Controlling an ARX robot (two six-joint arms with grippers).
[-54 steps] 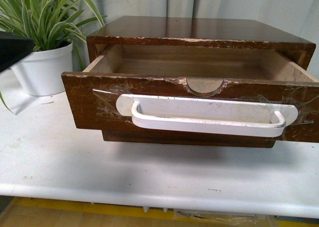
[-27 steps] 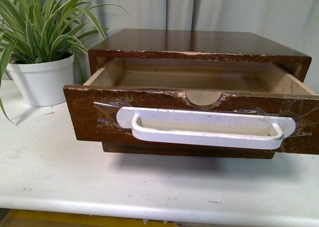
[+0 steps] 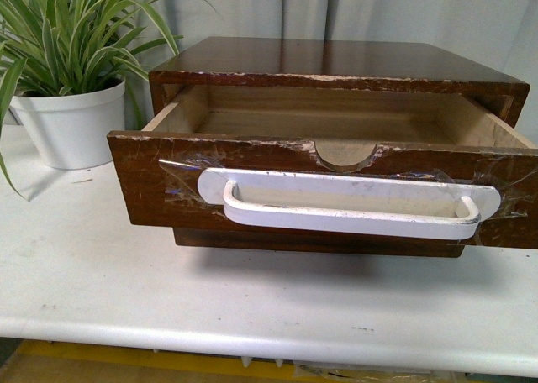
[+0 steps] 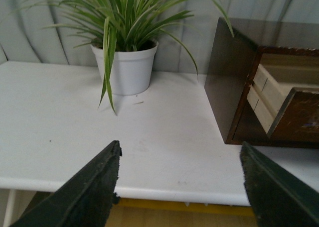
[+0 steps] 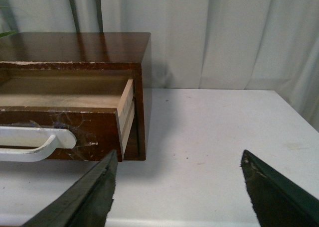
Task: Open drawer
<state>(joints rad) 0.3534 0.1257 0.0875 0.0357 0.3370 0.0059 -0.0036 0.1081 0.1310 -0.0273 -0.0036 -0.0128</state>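
Note:
The drawer (image 3: 328,190), dark brown wood with a long white bar handle (image 3: 349,215) taped on and a half-round notch in its chipped top edge, stands pulled out of its dark wooden case (image 3: 336,64), pale wood showing inside. Neither arm shows in the front view. My left gripper (image 4: 180,160) is open and empty over the table's front edge, left of the case (image 4: 229,82). My right gripper (image 5: 179,167) is open and empty, right of the drawer's end (image 5: 94,127), apart from it.
A spider plant in a white pot (image 3: 71,123) stands at the back left of the white table (image 3: 101,274); it also shows in the left wrist view (image 4: 127,67). Grey curtains hang behind. The table's front edge (image 3: 252,345) is close.
The front view has shifted slightly, so the case and drawer sit a little higher in the picture. The drawer stays pulled out. A dark object at the left edge left the view.

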